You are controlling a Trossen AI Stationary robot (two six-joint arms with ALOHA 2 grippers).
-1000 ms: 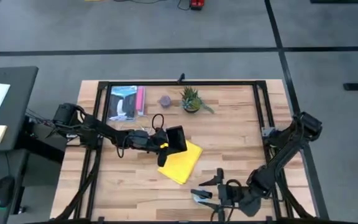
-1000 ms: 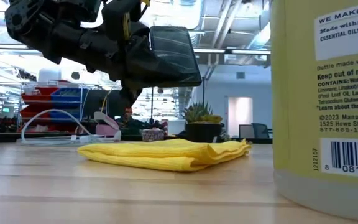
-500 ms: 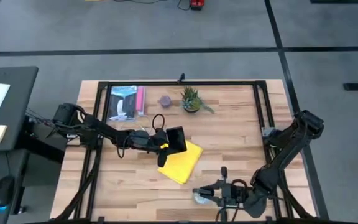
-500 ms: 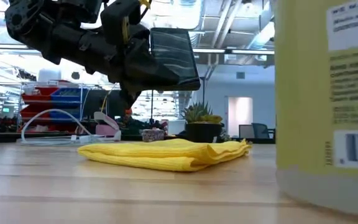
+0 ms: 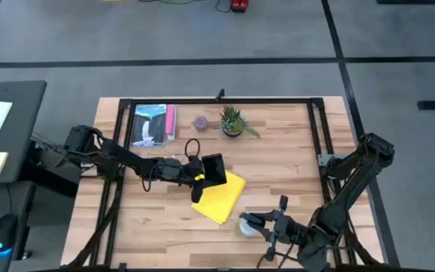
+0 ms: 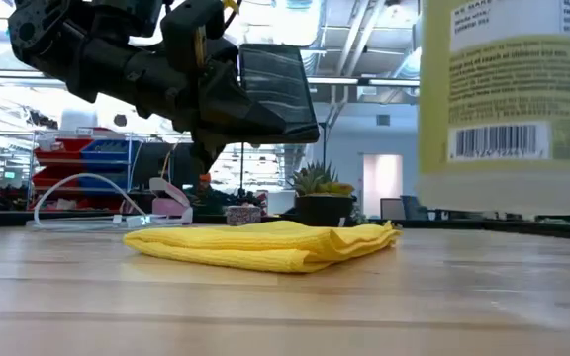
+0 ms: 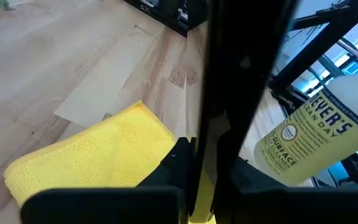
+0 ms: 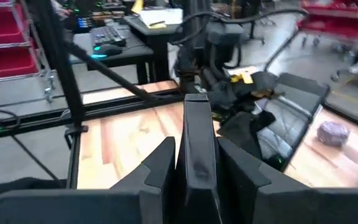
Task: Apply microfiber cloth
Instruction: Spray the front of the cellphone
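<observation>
The yellow microfiber cloth (image 5: pixel 219 196) lies folded flat on the wooden table, near its middle. Just above the cloth's far left corner my left gripper (image 5: pixel 199 172) is shut on a black smartphone (image 5: pixel 214 168), which also shows in the low view (image 6: pixel 275 89). Near the table's front edge, right of the cloth, my right gripper (image 5: pixel 266 225) is shut on a yellow spray bottle (image 6: pixel 508 99) that hangs above the tabletop. My left gripper pinches the smartphone by one end (image 6: pixel 228 99) between its two fingers, coming level from the table's left. The phone is lifted clear above the cloth (image 6: pixel 265 242) and tilted. In the left wrist view it shows edge-on (image 7: pixel 241 93). My right gripper holds the bottle at its top (image 5: pixel 246 224), reaching level from the table's right. A dark part of the bottle's head (image 8: pixel 197 143) stands between the fingers, which hide the place of contact. The bottle hangs upright, its base (image 6: pixel 508 203) clear of the table.
Along the far edge stand a small potted plant (image 5: pixel 232 121), a small purplish object (image 5: pixel 200 122) and a white and pink package (image 5: pixel 152 125). A black frame (image 5: pixel 217 100) runs around the table. Bare wood lies right of the cloth and plant.
My right gripper has moved from the front edge a little toward the far side and the cloth, carrying the bottle. The bottle stood on the table a second ago; it is now lifted clear.
</observation>
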